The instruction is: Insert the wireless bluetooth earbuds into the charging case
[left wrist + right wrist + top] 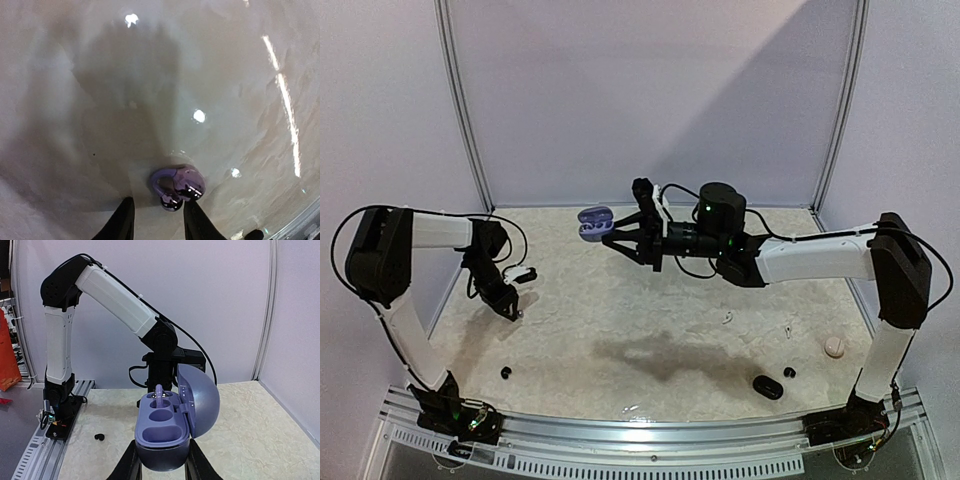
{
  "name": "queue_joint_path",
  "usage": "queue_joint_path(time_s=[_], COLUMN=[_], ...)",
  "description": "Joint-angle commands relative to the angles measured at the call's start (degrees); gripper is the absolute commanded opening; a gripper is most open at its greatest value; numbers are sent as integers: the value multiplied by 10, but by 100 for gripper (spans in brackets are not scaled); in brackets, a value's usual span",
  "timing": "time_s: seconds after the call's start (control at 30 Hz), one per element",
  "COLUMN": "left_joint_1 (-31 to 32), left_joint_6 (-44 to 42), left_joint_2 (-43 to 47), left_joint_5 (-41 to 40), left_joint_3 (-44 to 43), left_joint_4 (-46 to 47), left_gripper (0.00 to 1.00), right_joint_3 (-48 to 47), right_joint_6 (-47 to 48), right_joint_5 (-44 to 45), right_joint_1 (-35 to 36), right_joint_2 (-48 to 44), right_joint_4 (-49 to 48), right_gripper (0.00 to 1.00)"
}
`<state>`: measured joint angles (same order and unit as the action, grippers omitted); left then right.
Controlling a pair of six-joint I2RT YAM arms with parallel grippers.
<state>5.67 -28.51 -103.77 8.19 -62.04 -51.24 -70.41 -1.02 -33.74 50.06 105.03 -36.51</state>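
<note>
A glossy purple earbud (178, 183) with a loop lies on the table. My left gripper (159, 202) points down over it, open, a finger on either side; the right finger (196, 218) is close to the bud and a gap stays at the left finger. In the top view the left gripper (511, 308) stands at the table's left side. My right gripper (612, 233) is shut on the purple charging case (162, 432), held in the air at the back centre (594, 222) with its lid open. One purple earbud (160, 394) sits in the case's far slot; the two nearer slots are empty.
A black case (767, 387) and a small black bud (789, 372) lie near the front right. A beige case (834, 346) lies further right and two white buds (728, 320) lie further back. Another black bud (505, 373) lies front left. Walls enclose the table.
</note>
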Motion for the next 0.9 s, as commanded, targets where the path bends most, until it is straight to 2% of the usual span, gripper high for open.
queue_joint_path(time_s=[0.0,0.2,0.53,0.7,0.87], left_joint_1=[14,18,33,45,92], left_joint_6=[0,-3,-4,-2,1], left_joint_2=[-24,-21,-25,-22,-15], left_joint_5=[1,13,10,16,7], left_joint_3=[3,6,8,9,13], left_joint_4=[19,10,12,17,29], left_gripper=[31,21,11,9,9], right_joint_3=[1,2,7,13,22], right_joint_6=[0,4,4,1,-2], right_joint_5=[7,9,12,14,22], right_joint_1=[-4,-4,-3,-3,-3], right_joint_2=[-19,-19,-21,-24,-28], right_joint_4=[2,7,7,6,1], right_gripper=[0,0,0,0,0])
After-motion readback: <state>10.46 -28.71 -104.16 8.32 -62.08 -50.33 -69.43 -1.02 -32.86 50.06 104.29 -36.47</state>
